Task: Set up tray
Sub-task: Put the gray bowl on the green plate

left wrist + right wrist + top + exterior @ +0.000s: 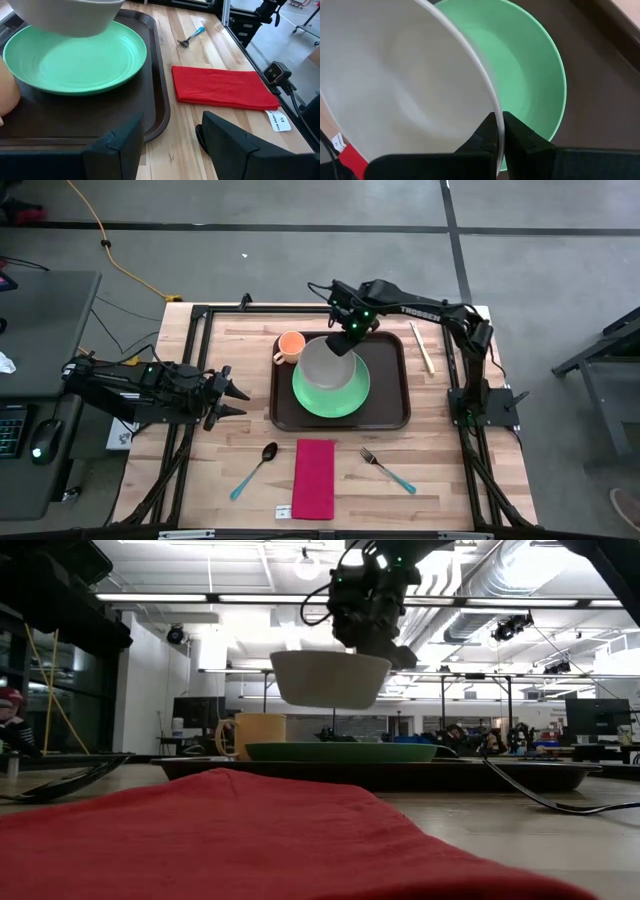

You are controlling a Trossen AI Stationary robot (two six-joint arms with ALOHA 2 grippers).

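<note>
The large dark brown rectangular plastic tray (392, 416) lies at the table's centre. On it sits a round green plate (345, 395), with an orange mug (290, 346) at its ten o'clock. The right gripper (499, 131) pinches the rim of a white bowl (330, 678), held above the plate. At nine o'clock the left gripper (235, 399) rests, fingers apart and empty.

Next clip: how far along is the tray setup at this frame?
Done: green plate and orange cup sit on the tray. In hand: the right end effector is shut on the rim of the white bowl, held in the air above the plate. Left: spoon, red napkin, fork and chopsticks lie off the tray. The left end effector waits open beside the tray.
</note>
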